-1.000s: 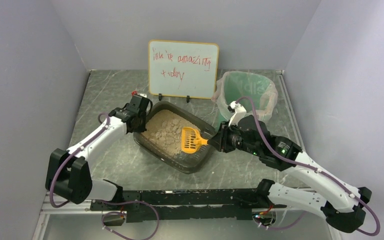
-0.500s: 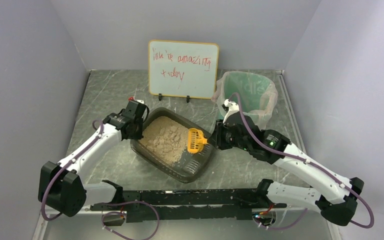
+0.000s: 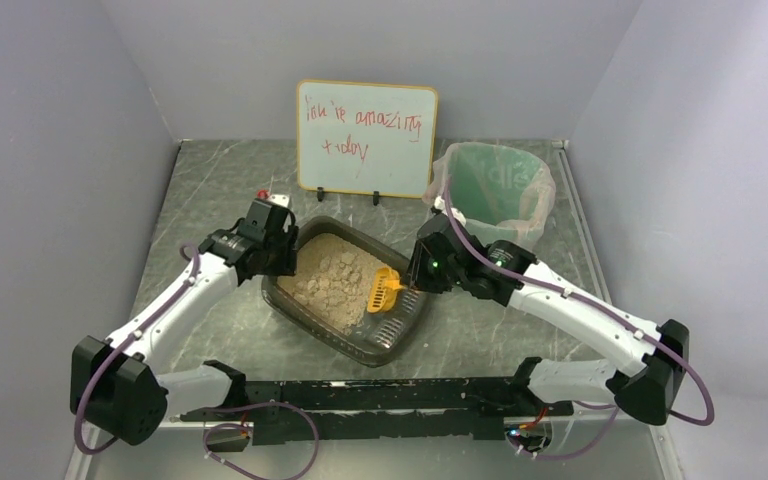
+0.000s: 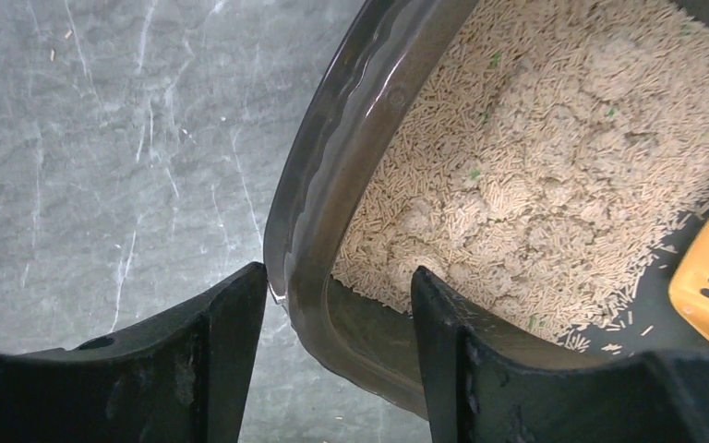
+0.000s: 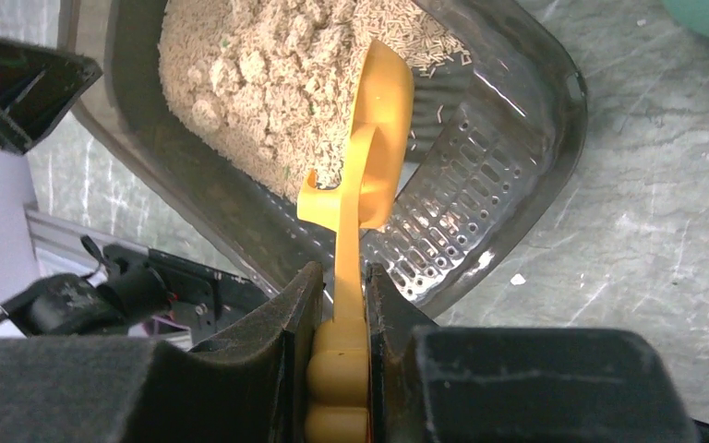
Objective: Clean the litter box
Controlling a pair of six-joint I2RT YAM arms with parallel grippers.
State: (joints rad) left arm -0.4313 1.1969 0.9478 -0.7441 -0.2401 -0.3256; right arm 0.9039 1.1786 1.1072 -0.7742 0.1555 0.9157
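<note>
Jaws spread, left gripper [image 4: 337,314] straddles the litter box [image 4: 332,166] wall (unclamped); right gripper [image 5: 337,305] pinches the scoop [image 5: 383,120] handle.

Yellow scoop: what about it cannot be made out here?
- Load in the yellow scoop: right wrist view shows it edge-on; top view too small.
- Handle end: right wrist view, hidden inside the right pincer.
- Most of it: left wrist view, cut off by right edge.

Left tool [image 4: 340,281] spread apart, right tool [image 5: 340,277] clamped.
</note>
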